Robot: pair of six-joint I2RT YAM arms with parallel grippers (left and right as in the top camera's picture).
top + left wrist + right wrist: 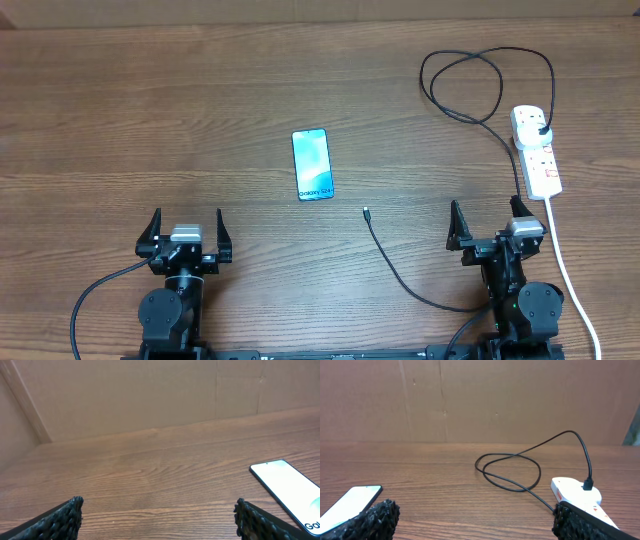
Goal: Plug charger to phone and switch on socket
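Observation:
The phone (312, 165) lies flat mid-table, light blue screen up, black text at its near edge; its corner shows in the left wrist view (290, 491) and the right wrist view (350, 504). The charger cable (400, 275) runs from a tiny connector tip (367, 212) right of the phone, loops at the back (512, 471), and ends in a black plug (541, 127) seated in the white socket strip (537, 152), which also shows in the right wrist view (575, 491). My left gripper (188, 230) and right gripper (485, 222) stand open near the front edge, holding nothing.
A thick white cord (570, 275) trails from the socket strip toward the front right edge, passing right of my right arm. A brown cardboard wall (480, 400) backs the wooden table (150, 120).

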